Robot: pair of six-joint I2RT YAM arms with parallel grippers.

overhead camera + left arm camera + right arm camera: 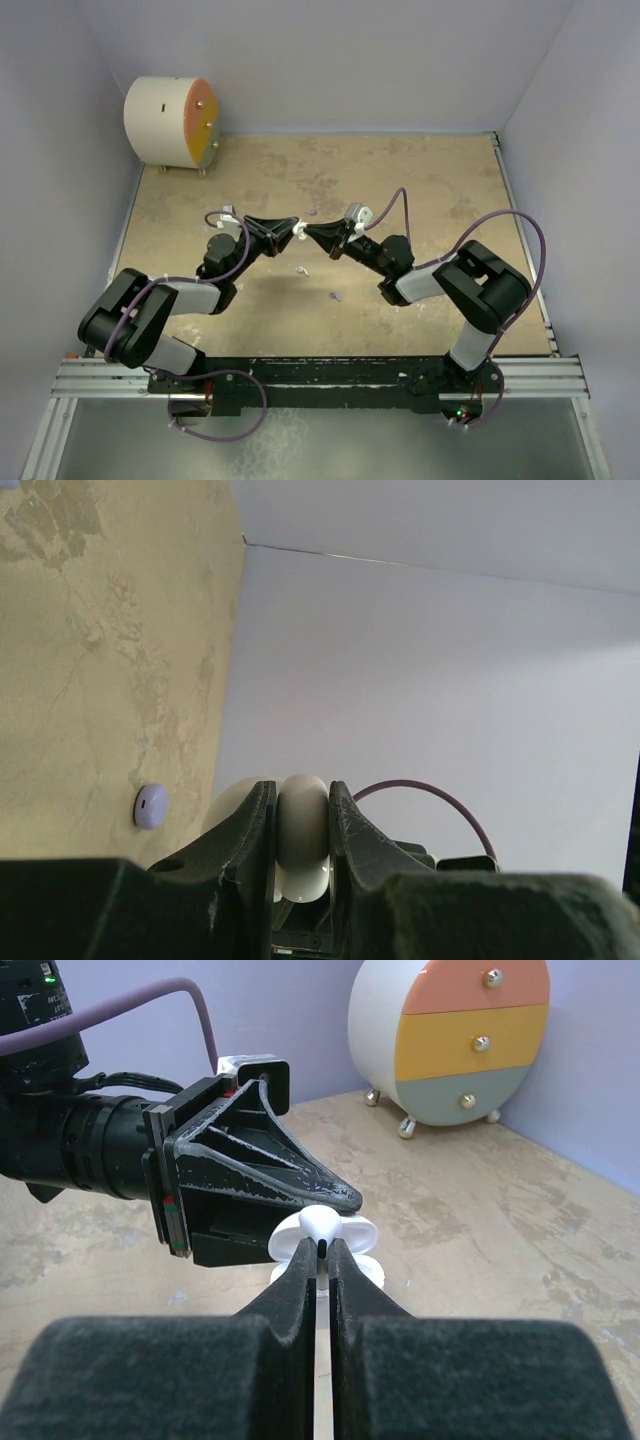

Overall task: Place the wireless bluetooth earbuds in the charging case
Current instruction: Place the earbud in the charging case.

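Note:
My left gripper [302, 790] is shut on a white charging case [303, 830], held above the table with its lid open [350, 1235]. My right gripper [322, 1245] is shut on a white earbud [322, 1224], whose rounded head pokes past the fingertips right at the open case. In the top view the two grippers meet tip to tip, left gripper [294, 229] and right gripper [309, 233], over the middle of the table. A white earbud [300, 269] and a lilac earbud [334, 295] lie loose on the table below them.
A lilac case [150, 806] lies shut on the table beyond the grippers. A round white drawer unit [170, 122] with orange, yellow and grey fronts stands in the far left corner. Pale walls enclose the beige table [420, 190] on three sides.

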